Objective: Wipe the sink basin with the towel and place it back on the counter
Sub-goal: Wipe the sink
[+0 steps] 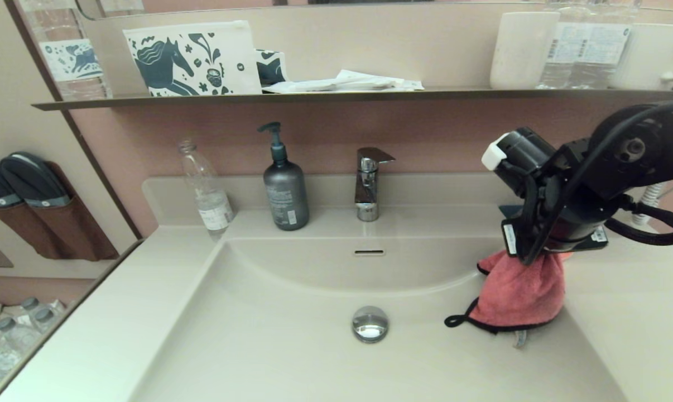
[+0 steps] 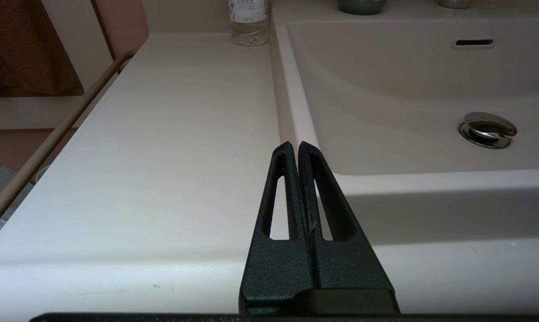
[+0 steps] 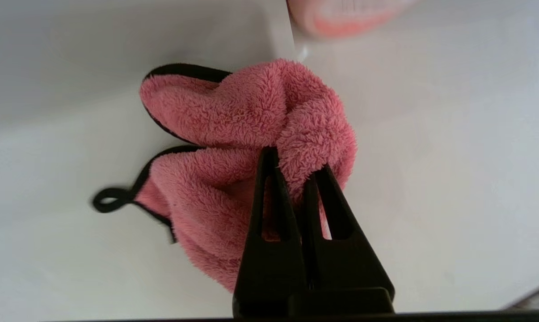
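Our right claw (image 3: 296, 167) is clamped on the bunched towel (image 1: 518, 290), which hangs over the sink basin's (image 1: 292, 346) right edge beside the counter (image 1: 626, 312). We judge wiping underway; next, press the cloth against the basin. The left claw (image 2: 295, 147) is closed and parked over the left counter.

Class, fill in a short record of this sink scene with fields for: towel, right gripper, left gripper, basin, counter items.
towel: coral-pink towel hanging bunched over the basin's right edge
right gripper: right gripper shut on the towel
left gripper: left gripper shut, empty, parked over the counter left of the basin
basin: sink basin with chrome drain plug
counter items: clear bottle, grey pump bottle
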